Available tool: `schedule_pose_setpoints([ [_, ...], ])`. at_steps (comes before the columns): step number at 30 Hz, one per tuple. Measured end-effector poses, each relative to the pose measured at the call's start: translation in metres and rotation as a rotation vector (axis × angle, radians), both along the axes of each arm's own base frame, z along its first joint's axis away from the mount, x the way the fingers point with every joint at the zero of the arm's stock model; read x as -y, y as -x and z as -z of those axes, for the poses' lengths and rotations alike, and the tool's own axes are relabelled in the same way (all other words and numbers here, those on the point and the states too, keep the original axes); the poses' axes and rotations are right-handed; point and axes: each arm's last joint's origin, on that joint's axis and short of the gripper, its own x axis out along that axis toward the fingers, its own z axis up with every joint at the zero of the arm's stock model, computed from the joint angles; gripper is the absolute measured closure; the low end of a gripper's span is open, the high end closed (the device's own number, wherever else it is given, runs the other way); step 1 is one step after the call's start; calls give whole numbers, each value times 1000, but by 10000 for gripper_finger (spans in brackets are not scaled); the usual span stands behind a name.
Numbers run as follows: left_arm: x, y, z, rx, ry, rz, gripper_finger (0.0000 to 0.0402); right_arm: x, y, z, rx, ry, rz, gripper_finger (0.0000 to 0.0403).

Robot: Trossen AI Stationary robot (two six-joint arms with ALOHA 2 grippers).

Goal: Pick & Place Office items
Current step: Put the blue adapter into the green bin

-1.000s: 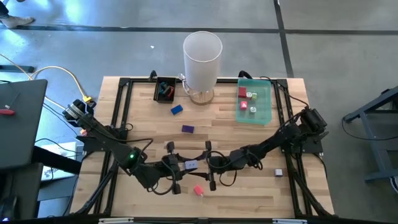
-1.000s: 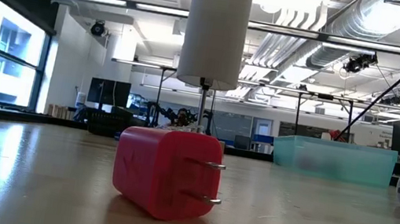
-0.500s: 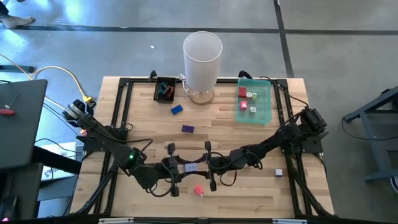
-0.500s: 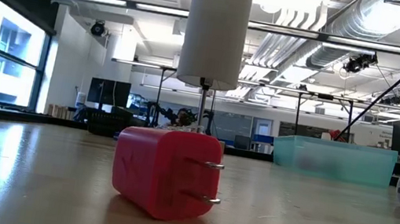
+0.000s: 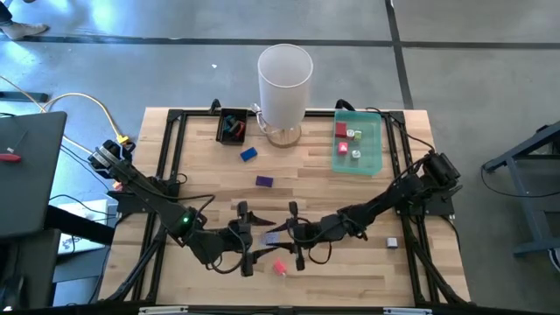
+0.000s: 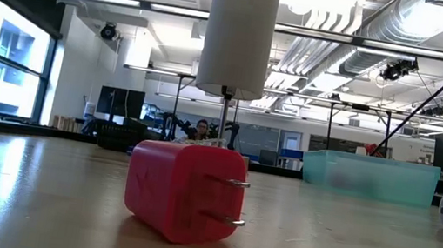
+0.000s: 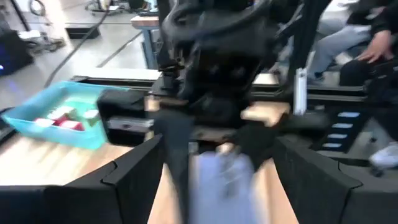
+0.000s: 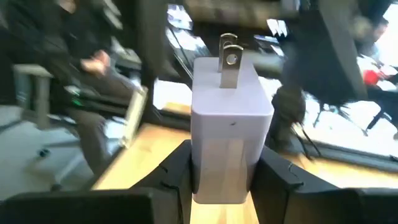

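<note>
A lavender plug block (image 8: 230,124) with two metal prongs (image 8: 229,59) hangs above the table's near middle, between my two grippers, which face each other. My right gripper (image 8: 227,180) is shut on it. My left gripper (image 7: 221,186) stands open, its fingers on either side of the block (image 5: 272,237) with gaps. A red plug block (image 6: 185,191) lies on its side on the table below them (image 5: 279,268). Farther back a blue piece (image 5: 248,154) and a purple piece (image 5: 263,181) lie on the wood. A grey piece (image 5: 392,242) lies near the right edge. My right gripper pinches the lavender block's two opposite sides (image 8: 198,168) between its two fingers, at the end away from the prongs. The fingers come level from the table's right. The block is lifted clear of the table, and its prongs point away toward my left gripper.
A tall white cylinder (image 5: 285,83) stands at the far middle. Beside it on the left is a small black tray (image 5: 232,125), and on the right a translucent green tray (image 5: 372,157) holding red and pale pieces. A black frame (image 5: 175,114) runs around the table.
My right gripper has shut on the lavender block while my left gripper has opened and let go of it. Both arms have kept their places, and the block stays in the air between them.
</note>
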Motion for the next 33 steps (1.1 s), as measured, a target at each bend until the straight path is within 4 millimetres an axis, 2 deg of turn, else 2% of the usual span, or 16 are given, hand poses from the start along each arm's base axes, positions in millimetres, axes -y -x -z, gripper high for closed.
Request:
schedule_pose_setpoints([
  [6,3,1,-1,-6,38,96,109,4,8,10,-156,32,210,296],
  [12,-2,8,-3,-58,42,112,109,10,41,5,-331,29,497,296],
  [15,-10,14,-3,-114,19,98,108,20,61,-5,-399,-94,586,296],
  [18,-20,17,0,-178,4,64,108,40,85,-13,-503,-262,709,296],
  [25,-43,13,16,-338,23,-17,108,96,138,-22,-796,-493,1074,296],
  [29,-57,10,30,-406,54,-57,108,124,157,-26,-914,-540,1280,296],
  [33,-65,8,42,-447,72,-61,108,155,166,-30,-1002,-611,1411,296],
])
